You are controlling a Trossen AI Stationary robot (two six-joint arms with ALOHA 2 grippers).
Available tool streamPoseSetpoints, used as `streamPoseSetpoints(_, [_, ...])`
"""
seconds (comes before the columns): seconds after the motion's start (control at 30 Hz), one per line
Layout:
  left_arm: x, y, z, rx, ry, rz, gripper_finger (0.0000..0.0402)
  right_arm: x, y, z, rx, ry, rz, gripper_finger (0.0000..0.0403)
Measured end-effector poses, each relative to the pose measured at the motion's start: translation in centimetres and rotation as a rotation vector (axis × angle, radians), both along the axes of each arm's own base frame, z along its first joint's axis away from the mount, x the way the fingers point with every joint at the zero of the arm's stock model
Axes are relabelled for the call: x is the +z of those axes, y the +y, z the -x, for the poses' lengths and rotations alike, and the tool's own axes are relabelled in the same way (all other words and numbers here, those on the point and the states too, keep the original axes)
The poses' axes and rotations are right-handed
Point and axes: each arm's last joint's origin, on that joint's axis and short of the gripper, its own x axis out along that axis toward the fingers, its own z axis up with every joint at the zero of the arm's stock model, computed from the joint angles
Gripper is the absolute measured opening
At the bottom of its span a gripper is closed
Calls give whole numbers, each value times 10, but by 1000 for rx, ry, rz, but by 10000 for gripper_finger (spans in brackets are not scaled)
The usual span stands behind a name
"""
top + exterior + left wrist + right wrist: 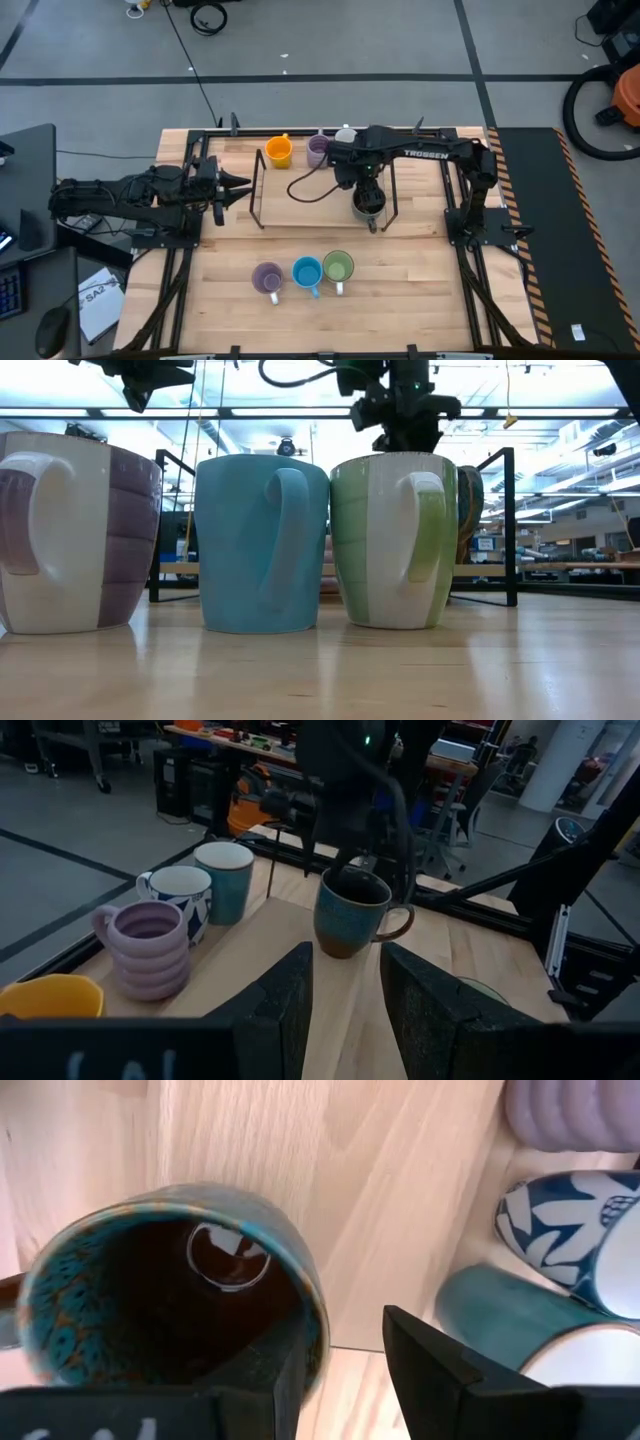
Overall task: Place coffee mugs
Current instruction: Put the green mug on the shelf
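Dark mug (pixel 170 1295), teal-speckled inside, upright on wood; right tool (pixel 345 1370) parted over rim.

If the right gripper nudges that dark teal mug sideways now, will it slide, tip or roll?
Probably slide: the dark teal mug stands upright on the rack's wooden shelf, on a broad flat base. Its glazed rim likely slips against the right gripper, fingers parted over it. It looks rigid ceramic, so a fall could chip it.

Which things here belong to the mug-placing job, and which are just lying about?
Job: orange mug, ribbed lavender mug, dark mug, front lavender mug, blue mug, green mug, right claw, wire rack.
Lying about: vacuum.
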Motion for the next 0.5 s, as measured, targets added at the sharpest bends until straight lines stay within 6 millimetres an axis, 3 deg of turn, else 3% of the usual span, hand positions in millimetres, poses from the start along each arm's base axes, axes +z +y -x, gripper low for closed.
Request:
streamPoseSetpoints(0.27, [0, 0, 0, 3, -3, 18, 125, 13, 2, 3, 2, 4, -15, 141])
streamPoseSetpoints(0.5, [0, 0, 0, 6, -7, 39, 125, 22, 16, -10, 82, -124, -14, 141])
